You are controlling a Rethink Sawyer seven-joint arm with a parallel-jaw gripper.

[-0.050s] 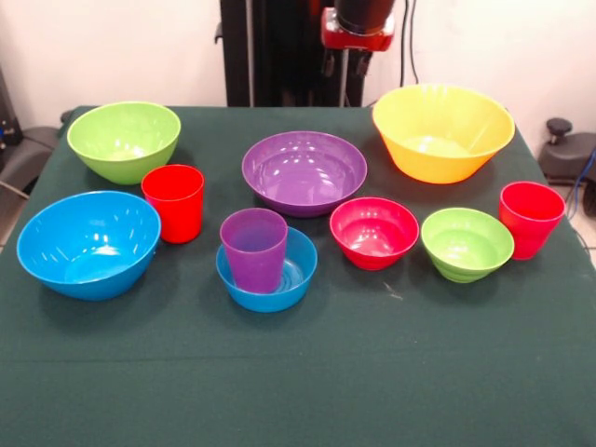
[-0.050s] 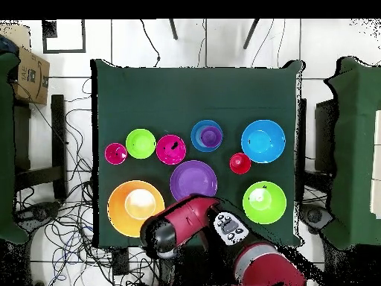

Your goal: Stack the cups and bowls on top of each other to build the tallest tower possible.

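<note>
Bowls and cups spread over the green bench (image 1: 298, 391), front view, left to right: big blue bowl (image 1: 88, 244) at the near left, big lime bowl (image 1: 124, 141) behind it, a red cup (image 1: 173, 202) upright just beside both. Centre: purple cup (image 1: 254, 249) standing upright inside the small blue bowl (image 1: 268, 271), the only stack so far. Big purple bowl (image 1: 304, 171) sits behind that pair. Then small red-pink bowl (image 1: 374, 232), small lime bowl (image 1: 467, 243), second red cup (image 1: 530, 219) at the far right. Big yellow bowl (image 1: 443, 131) is at the back right. Tool (image 1: 358, 42) hangs above the bench's back edge, clear of everything; it's open.
</note>
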